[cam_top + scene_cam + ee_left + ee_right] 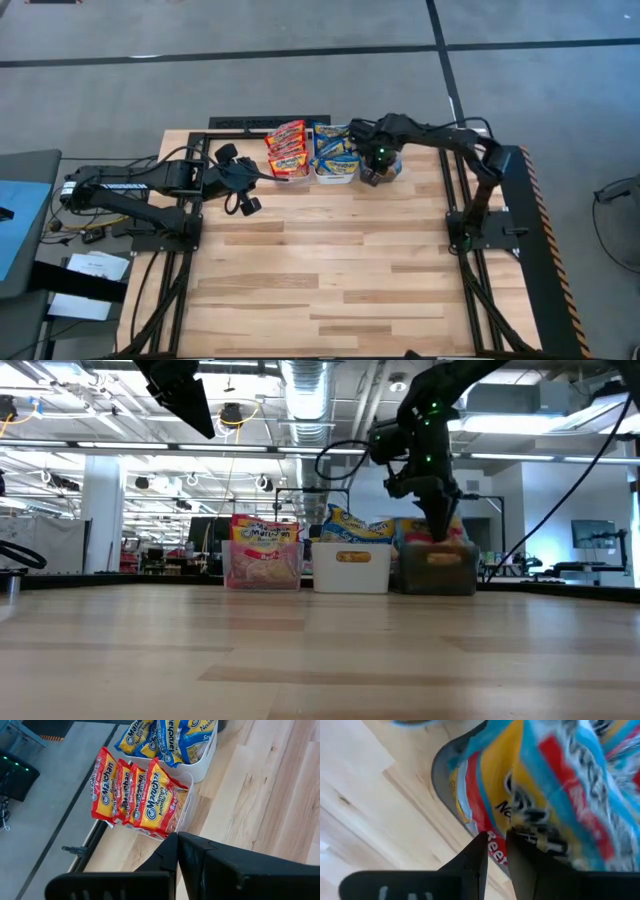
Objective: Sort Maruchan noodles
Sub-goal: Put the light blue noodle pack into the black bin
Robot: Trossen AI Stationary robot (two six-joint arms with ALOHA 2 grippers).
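Red Maruchan packets [286, 148] stand on edge in the clear bin [262, 565]. Blue packets [334, 148] stand in the white bin [351, 568]. Yellow-orange packets [545, 780] stand in the dark grey bin [438, 570]. My right gripper [496, 845] is part open and points down into the grey bin, its tips at the packets' tops; it also shows in the low view [440, 525]. My left gripper [177, 842] is shut and empty; it hovers above the table to the left of the clear bin, as the high view [243, 190] shows. My right gripper comes from above, pointing down at the tops of the yellow-orange packets [432, 528] in the dark grey bin. I cannot tell whether its fingers touch a packet.
The three bins stand side by side at the table's far edge, in the middle. The wooden table top [330, 270] in front of them is bare. A black frame [240, 124] runs along the far edge behind the bins.
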